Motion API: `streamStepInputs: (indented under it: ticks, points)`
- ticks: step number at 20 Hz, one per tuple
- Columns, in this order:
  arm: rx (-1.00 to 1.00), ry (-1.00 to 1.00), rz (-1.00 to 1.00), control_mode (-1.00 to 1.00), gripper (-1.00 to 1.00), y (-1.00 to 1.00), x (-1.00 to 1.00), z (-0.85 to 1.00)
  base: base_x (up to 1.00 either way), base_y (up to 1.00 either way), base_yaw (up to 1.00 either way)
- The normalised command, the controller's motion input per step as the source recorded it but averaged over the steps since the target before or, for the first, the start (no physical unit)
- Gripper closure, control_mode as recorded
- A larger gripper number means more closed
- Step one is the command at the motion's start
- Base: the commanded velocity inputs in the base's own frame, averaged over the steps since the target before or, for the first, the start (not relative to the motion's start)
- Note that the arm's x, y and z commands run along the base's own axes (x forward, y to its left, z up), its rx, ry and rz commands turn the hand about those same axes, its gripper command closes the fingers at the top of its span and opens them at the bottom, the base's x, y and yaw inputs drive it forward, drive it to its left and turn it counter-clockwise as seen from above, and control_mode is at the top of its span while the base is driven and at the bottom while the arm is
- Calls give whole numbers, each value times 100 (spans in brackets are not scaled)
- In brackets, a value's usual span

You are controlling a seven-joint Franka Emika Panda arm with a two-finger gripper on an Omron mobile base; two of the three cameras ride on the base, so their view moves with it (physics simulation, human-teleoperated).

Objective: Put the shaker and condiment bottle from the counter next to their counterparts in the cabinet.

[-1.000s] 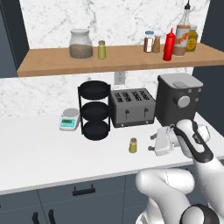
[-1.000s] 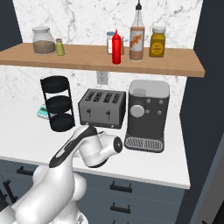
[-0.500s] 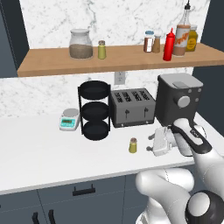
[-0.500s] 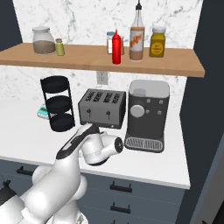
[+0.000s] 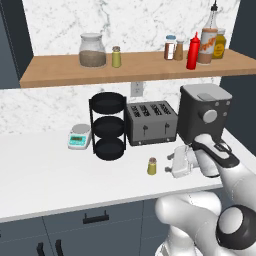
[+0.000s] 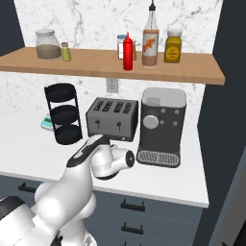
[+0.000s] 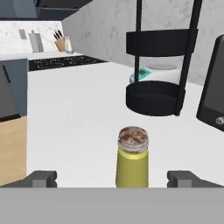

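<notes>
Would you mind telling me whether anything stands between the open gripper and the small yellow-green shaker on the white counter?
Nothing visible does. In the hand view the yellow-green shaker with its grey cap stands upright on the white counter, straight ahead between the open gripper's dark fingertips. The black three-tier rack stands behind it.

We're in a kitchen here: a toaster (image 5: 151, 121) and coffee machine (image 5: 202, 118) stand on the white table (image 5: 45, 172), marble wall behind, bottles and jars along a wooden shelf (image 5: 75, 73), dark drawers (image 5: 95, 220) below.
</notes>
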Motion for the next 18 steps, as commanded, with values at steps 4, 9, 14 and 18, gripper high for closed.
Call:
streamStepInputs:
  ticks: [4, 9, 14, 18]
  points:
    - [0, 0, -4, -100, -100, 7, 18, -7, 0, 0, 0]
    - [0, 0, -3, -100, -100, 3, 14, -7, 0, 0, 0]
    - [0, 0, -3, -100, -100, 1, 8, -6, 0, 0, 0]
    - [0, 0, -2, -100, -100, 3, 5, -7, 0, 0, 0]
